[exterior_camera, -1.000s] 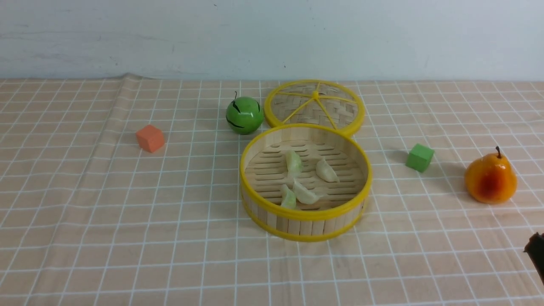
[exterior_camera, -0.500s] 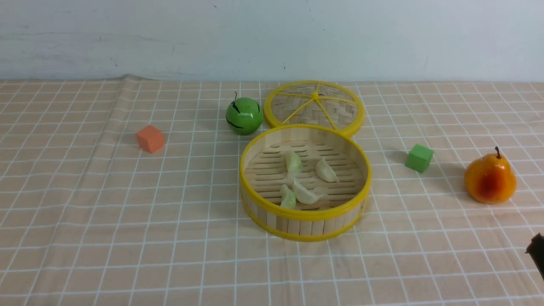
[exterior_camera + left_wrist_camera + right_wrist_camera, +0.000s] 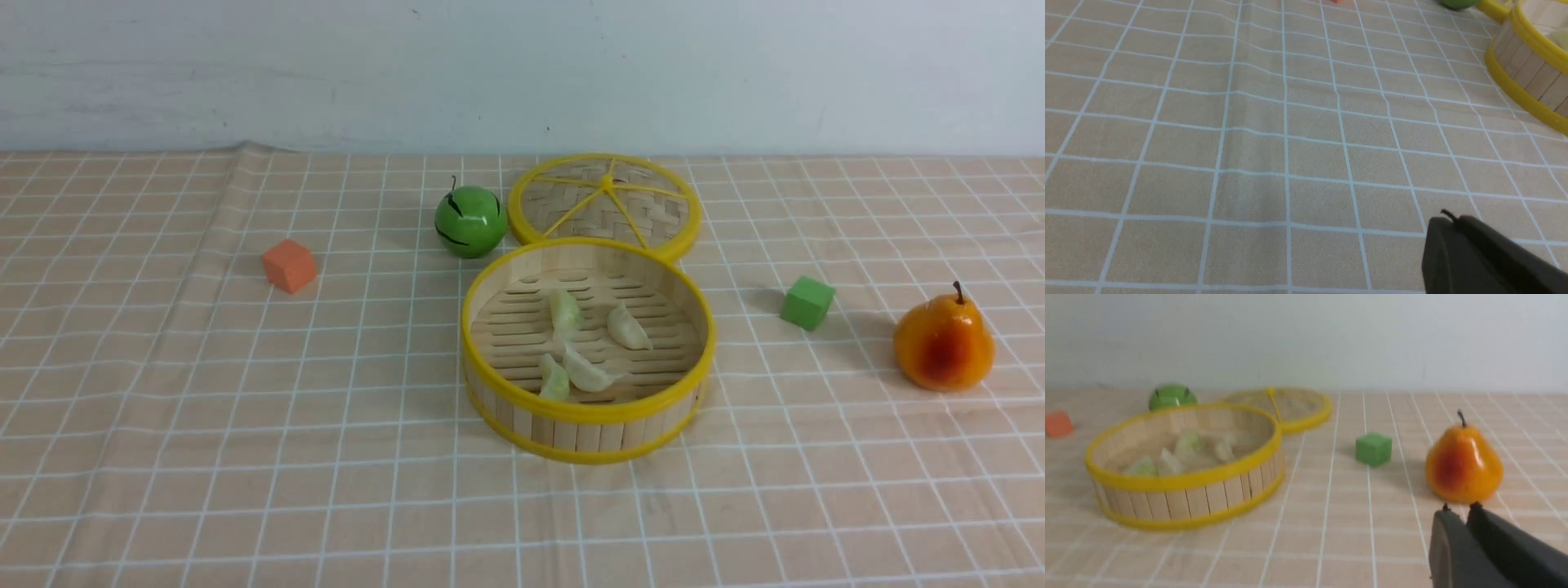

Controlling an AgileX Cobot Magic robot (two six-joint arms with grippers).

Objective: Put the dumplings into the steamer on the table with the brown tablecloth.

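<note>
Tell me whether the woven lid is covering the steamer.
No, the woven lid lies behind the steamer, whose open top shows the dumplings inside.

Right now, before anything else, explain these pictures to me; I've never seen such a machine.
It is a two-armed robot. The front picture comes from a camera between its arms, looking forward; each wrist picture comes from a camera on one arm. The left gripper is shut; the right gripper shows a small gap between its tips. Neither holds anything.

A tan, white-checked tablecloth carries a round bamboo steamer with four small green and cream dumplings inside, a round woven lid, a round green fruit, an orange cube, a green cube and a glossy orange pear.
</note>
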